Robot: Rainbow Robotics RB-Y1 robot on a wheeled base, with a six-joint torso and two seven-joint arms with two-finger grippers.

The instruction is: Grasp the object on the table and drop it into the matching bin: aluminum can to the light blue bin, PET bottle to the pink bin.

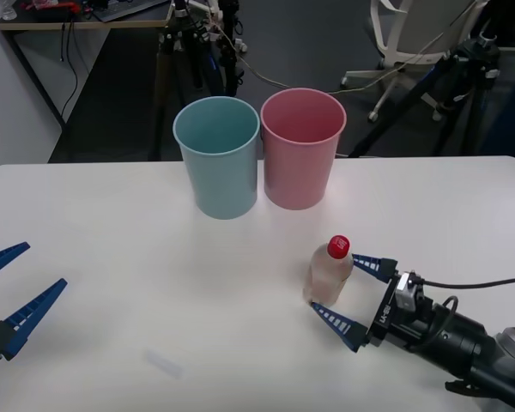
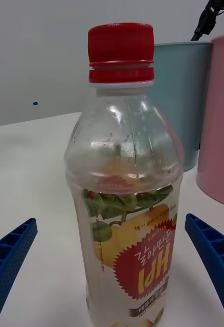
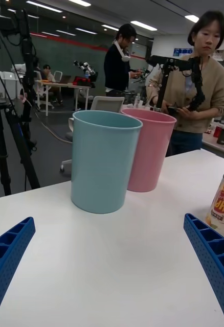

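Now | PET bottle (image 1: 330, 273) upright on table (image 1: 112, 223), near right, before pink bin (image 1: 301, 159) | right gripper (image 1: 354, 292) jaws apart, straddling it, nearer arm | left gripper (image 1: 9, 296) jaws apart, far left.

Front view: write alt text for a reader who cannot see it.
The right gripper, fingers open, straddles an upright PET bottle with a red cap on the white table. Behind the bottle stand a light blue bin and, to its right, a pink bin, side by side. The left gripper waits open at the table's left edge.
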